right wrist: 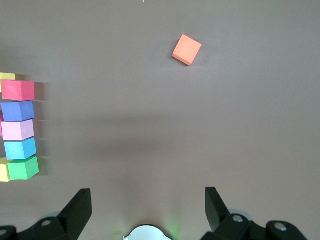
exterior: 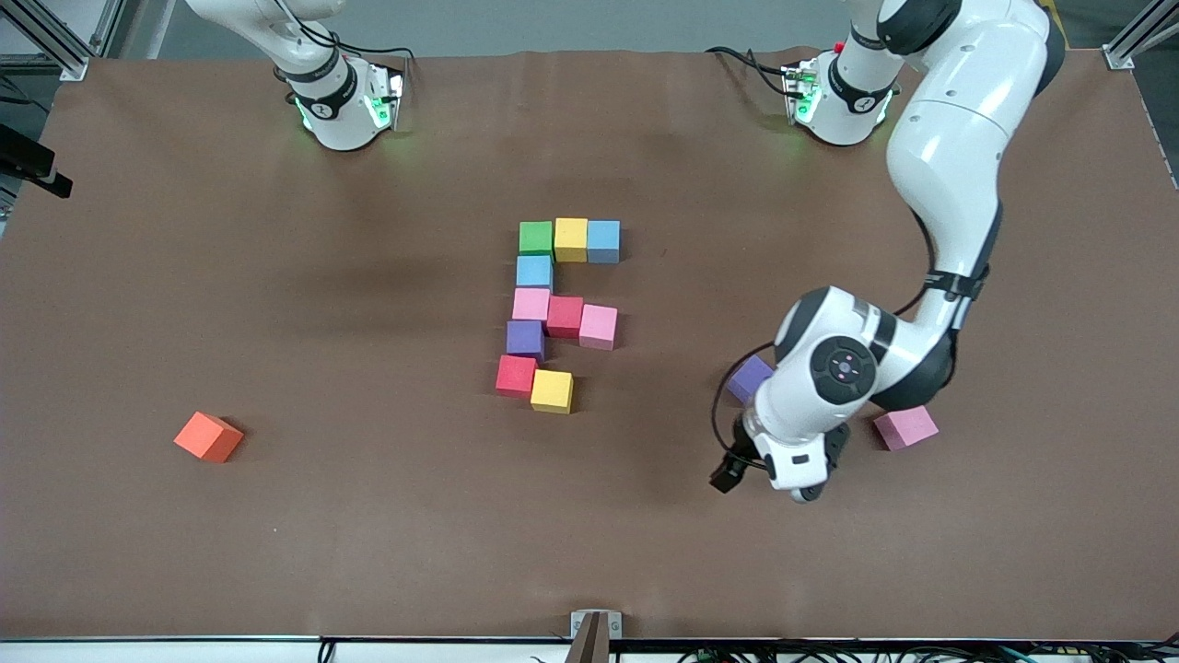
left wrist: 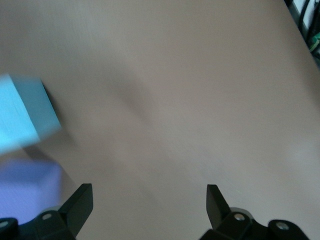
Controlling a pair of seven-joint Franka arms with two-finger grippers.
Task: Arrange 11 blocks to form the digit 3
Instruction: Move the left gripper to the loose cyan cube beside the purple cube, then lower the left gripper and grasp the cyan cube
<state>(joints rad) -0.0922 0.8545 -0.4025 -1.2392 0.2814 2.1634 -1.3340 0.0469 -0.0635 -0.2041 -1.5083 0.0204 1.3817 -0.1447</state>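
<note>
The left gripper [left wrist: 149, 200], jaws open and empty, hovers at the front view's lower right. A light blue cube [left wrist: 22, 112] lies just off its fingertips; centring over it before closing seems wise. The unfinished digit 3 [exterior: 556, 313] sits mid-frame. The right gripper [right wrist: 148, 202] waits open.

Your right wrist camera looks down on the table.
You see the open right gripper [right wrist: 148, 206] at 6 o'clock, the orange cube [right wrist: 187, 49] alone at 1 o'clock, and a column of touching blocks [right wrist: 19, 130] at 9 o'clock.
</note>
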